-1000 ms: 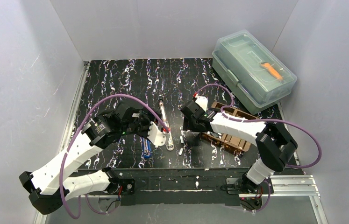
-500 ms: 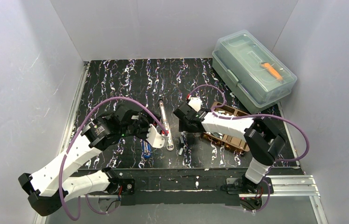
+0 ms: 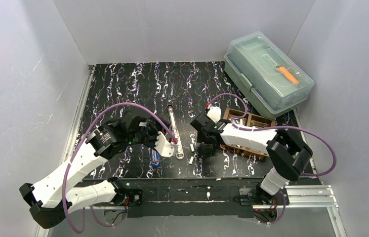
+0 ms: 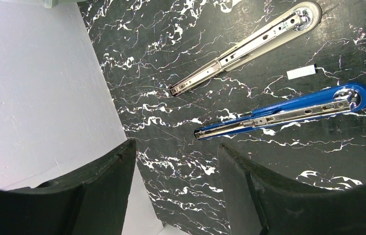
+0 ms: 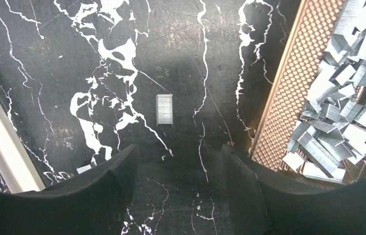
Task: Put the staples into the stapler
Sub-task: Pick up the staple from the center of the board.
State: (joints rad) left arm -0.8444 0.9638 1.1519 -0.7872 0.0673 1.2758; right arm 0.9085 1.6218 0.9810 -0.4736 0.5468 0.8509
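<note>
Two arms showed from above: the right arm [image 3: 241,133] had swung left toward the lone staple strip [image 3: 191,146], then drawn back beside the brown tray [image 3: 259,121]. The left arm [image 3: 108,138] had kept still over the stapler [image 3: 172,121].

From the left wrist, the left pincer [image 4: 176,161] stood apart and empty, short of the blue base [image 4: 288,108].

From the right wrist, the right pincer [image 5: 178,161] stood apart and empty. The strip lay on the surface [image 5: 73,49] just ahead, and the staples [image 5: 337,98] were heaped in the tray at right. Seemingly the pick was still to come.
</note>
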